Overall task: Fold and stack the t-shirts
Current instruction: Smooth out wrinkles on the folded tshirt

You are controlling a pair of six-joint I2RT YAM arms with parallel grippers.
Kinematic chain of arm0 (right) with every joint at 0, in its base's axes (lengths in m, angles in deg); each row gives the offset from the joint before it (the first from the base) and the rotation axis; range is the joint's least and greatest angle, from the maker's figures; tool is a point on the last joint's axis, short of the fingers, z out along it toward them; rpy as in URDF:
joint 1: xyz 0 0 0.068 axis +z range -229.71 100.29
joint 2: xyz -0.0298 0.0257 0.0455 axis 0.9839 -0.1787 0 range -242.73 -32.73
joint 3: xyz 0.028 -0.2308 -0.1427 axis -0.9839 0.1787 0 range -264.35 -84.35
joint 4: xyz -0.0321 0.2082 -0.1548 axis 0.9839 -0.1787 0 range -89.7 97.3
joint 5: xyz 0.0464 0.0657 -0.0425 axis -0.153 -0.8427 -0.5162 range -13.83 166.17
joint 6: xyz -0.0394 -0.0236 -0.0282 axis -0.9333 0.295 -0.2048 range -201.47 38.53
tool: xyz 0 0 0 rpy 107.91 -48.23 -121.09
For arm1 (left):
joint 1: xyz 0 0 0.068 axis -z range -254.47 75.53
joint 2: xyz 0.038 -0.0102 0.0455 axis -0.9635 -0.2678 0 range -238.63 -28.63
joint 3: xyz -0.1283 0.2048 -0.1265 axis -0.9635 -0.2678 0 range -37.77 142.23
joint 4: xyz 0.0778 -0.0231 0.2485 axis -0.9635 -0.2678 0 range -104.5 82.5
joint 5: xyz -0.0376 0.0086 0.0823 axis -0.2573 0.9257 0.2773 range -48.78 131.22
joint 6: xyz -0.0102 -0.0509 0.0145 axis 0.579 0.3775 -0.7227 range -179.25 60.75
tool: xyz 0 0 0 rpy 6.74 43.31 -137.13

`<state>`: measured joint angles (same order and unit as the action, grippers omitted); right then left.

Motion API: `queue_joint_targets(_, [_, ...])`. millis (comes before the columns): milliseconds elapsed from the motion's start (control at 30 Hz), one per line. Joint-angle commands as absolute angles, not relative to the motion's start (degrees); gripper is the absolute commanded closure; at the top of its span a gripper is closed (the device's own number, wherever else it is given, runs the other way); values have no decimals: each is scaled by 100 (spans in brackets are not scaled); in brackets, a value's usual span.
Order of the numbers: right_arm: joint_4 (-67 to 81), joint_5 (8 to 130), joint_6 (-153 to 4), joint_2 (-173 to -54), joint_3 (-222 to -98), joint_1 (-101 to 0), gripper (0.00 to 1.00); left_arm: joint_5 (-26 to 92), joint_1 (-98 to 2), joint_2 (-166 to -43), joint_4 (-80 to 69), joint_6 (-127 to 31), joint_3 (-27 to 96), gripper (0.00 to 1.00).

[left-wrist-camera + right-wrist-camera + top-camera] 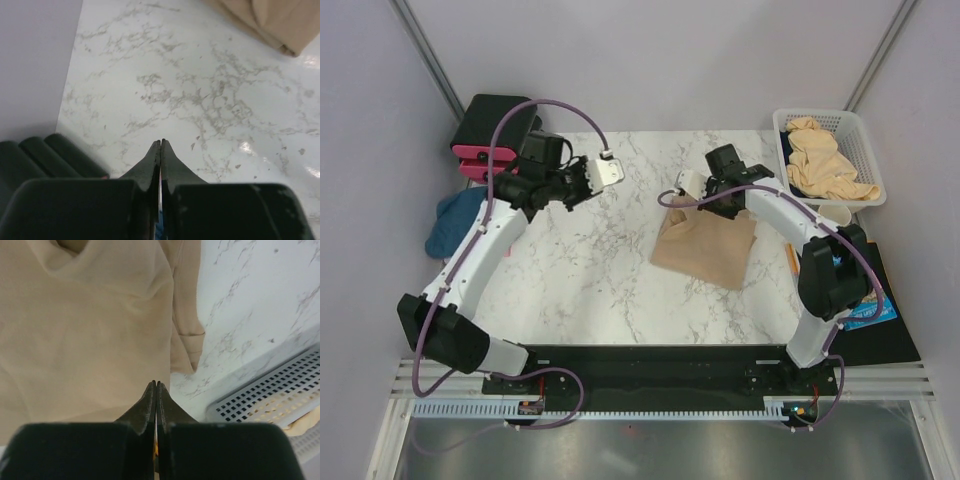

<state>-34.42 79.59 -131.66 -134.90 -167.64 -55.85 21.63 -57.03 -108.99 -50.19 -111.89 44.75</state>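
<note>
1. Tan t-shirt (705,250): lies rumpled and partly doubled over on the marble table (580,270), right of centre. By its look, not yet a tidy fold.
2. Further tan t-shirts (820,165): heaped in the white mesh basket (868,135) at the far right corner.
3. Dark blue t-shirt (455,222): folded at the table's left edge, near the black-and-pink boxes (485,130).
4. Right gripper (690,185): clenched, fingers pressed together, hanging over the far edge of the tan t-shirt. Its wrist view shows no cloth between the tips.
5. Left gripper (610,172): clenched on nothing, over bare marble, well apart from every shirt.
6. Risk, empty lift: both jaws are closed with nothing in them, so a pull made now would leave the shirt where it lies. They must spread before any pinch.
7. Risk, wrong layer: the cloth overlaps itself and a sleeve (187,340) juts out at the side. A pinch may catch only the top layer or the hem and drag the fold askew.
8. Risk, one-sided pull: the left arm is far off, and hauling one corner alone would likely bunch the cloth on the smooth marble.
</note>
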Motion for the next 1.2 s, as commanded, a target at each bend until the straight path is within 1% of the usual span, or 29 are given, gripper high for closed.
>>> queue_joint_targets(0, [-3839, 7327, -12612, -13406, -16785, -5992, 100, 1425, -5023, -11413, -5215, -10786, 4844, 98])
queue_joint_targets(200, [-4043, 6406, -12208, -13310, -16574, -6581, 100, 740, -4468, -12354, -5215, -10259, 5687, 98])
queue_joint_targets(333, [-4095, 5825, -12085, -13494, -16389, -6915, 100, 274, -4353, -13371, -5180, -9802, 6590, 98])
queue_joint_targets(400, [-4104, 5614, -11849, -13730, -16459, -7170, 100, 46, -4292, -13742, -5188, -9503, 6952, 98])
queue_joint_targets(533, [-4060, 4824, -11496, -14118, -16801, -7689, 100, -360, -4195, -14472, -5171, -9072, 7918, 98])
queue_joint_targets(633, [-4052, 4506, -11408, -14399, -17022, -7900, 100, -615, -4063, -14859, -5171, -8870, 8297, 98])
queue_joint_targets(800, [-3806, 4382, -11241, -14794, -17320, -7944, 100, -957, -3852, -15132, -5171, -8852, 8492, 98])
queue_joint_targets(967, [-3560, 4242, -10952, -15120, -17400, -7953, 100, -1063, -3746, -15212, -5188, -8808, 8466, 98])
queue_joint_targets(1133, [-3234, 4329, -10784, -15190, -17233, -7944, 100, -879, -3694, -15361, -5206, -8851, 8185, 98])
queue_joint_targets(1167, [-3225, 4364, -10784, -15208, -17216, -7944, 100, -670, -3685, -15387, -5214, -8887, 8132, 98])
